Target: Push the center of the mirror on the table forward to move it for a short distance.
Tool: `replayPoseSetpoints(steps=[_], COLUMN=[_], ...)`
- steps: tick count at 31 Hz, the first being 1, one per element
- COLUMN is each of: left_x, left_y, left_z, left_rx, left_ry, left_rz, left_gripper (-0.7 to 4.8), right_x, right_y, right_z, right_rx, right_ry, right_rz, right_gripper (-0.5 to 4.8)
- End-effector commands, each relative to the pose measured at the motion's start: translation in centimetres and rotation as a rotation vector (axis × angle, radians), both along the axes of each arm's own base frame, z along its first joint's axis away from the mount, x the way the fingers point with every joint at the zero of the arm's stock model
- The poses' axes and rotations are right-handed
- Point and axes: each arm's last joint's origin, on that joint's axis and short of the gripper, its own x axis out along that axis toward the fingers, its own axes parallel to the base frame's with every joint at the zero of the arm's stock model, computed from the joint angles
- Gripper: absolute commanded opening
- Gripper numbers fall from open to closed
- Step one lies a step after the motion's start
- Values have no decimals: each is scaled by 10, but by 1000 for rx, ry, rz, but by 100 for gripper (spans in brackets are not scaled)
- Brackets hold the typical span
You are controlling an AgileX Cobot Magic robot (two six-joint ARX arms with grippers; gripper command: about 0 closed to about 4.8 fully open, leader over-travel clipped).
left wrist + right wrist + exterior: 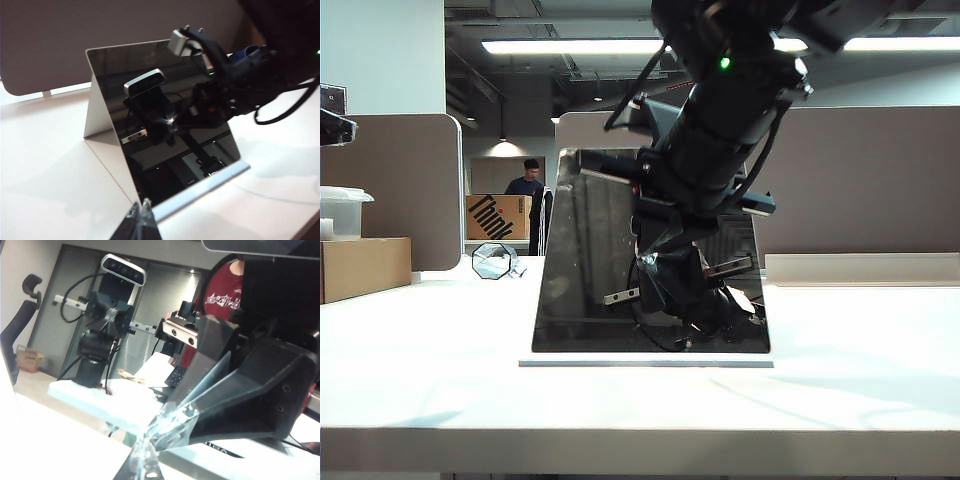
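Mirror [590, 260] stands mid-table [850, 340], leaning back, dark glossy face w/ square top corners, thin white base strip along its front; left wrist view shows a white prop panel behind it. Face reflects arm + camera. Right gripper [162, 422] is pressed tip-first against the glass near its centre, fingers together, closed on nothing, meeting their own reflection. Left gripper [140, 212] is held above the table, well left of the mirror, only clear fingertips showing, closed or nearly so, holding nothing. Small octagonal glassy object [494, 261] lies further back at left
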Motion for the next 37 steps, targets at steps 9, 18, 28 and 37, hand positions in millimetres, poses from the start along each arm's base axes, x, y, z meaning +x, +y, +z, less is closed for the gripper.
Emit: replayPoseSetpoints(steps=[9, 18, 28, 37], left_x=[0, 0, 0, 0], left_y=[0, 0, 0, 0], left_z=[1, 1, 1, 1], left_rx=[-4, -4, -4, -4], left_ry=[-8, -8, -8, -8], left_rz=[-3, -1, 0, 0], left_gripper=[-5, -5, -5, -5], right_x=[46, 90, 141, 180], right_y=[-5, -1, -3, -22], right_z=[0, 1, -7, -6], right_rx=[-36, -54, -71, -59], right_ry=[-42, -87, -117, -160], right_rz=[-69, -72, -121, -181], right_gripper=[-5, -5, -5, -5])
